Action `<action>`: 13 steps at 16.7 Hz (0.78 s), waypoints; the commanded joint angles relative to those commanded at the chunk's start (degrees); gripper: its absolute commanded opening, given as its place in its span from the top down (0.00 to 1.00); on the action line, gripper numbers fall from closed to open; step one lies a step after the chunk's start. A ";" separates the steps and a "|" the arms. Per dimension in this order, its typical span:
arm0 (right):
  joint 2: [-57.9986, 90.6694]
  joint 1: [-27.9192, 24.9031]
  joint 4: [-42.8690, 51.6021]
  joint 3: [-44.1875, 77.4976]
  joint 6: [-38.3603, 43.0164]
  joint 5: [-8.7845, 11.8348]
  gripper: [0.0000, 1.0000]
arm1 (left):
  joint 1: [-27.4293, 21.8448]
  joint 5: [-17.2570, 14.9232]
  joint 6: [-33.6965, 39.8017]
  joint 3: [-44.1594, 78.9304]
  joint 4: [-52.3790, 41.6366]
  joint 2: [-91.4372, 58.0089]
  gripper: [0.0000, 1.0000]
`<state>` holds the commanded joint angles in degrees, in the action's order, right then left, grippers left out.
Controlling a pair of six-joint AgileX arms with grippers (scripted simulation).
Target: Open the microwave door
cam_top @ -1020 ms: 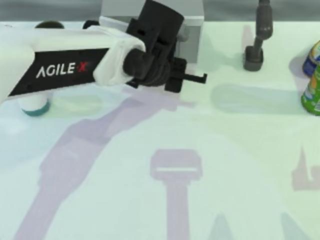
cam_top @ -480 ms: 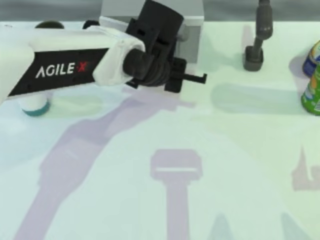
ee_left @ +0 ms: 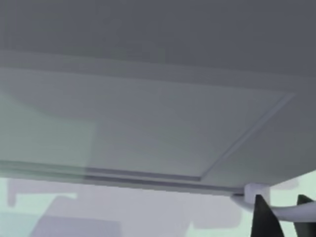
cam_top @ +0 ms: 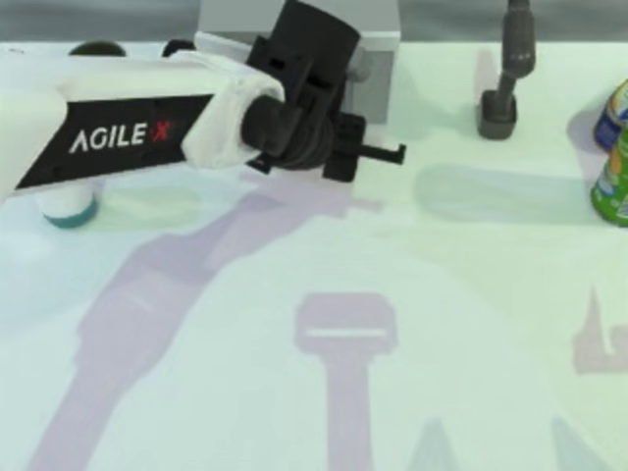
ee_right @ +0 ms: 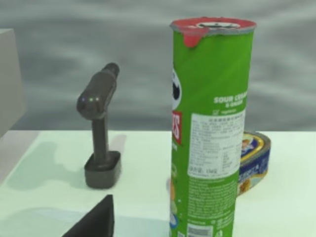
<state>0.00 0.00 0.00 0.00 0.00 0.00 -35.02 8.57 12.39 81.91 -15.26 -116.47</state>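
The small boxy silver-grey microwave (cam_top: 378, 39) stands at the far edge of the table (cam_top: 294, 392), a little left of centre in the top view, largely hidden under the left arm. Its flat silver-framed door with the grey window (ee_left: 148, 123) fills the left wrist view at a slant, and the pale bar handle (ee_left: 259, 195) sits at its edge. The left gripper (cam_top: 378, 152) is just in front of the microwave; its two dark fingertips (ee_left: 264, 217) straddle the handle, seemingly clenched on it, though the contact itself is hard to see. The door looks still shut; the whole swing appears to be left.

The right arm is parked off the right side of the table; whether its claw is released or clenched I cannot tell.

A tall green crisp tube with a red lid (ee_right: 210, 128) and a blue round tin (ee_right: 254, 160) stand closed near the right edge, contents unseen. A dark grey power drill (ee_right: 101, 133) stands upright between them and the microwave.
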 joint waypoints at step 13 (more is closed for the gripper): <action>0.00 0.00 0.00 0.00 0.00 0.00 0.00 | 0.60 -1.83 -2.20 -2.15 1.03 1.41 1.00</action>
<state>0.00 0.00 0.00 0.00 0.00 0.00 -34.42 6.74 10.19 79.76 -14.23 -115.05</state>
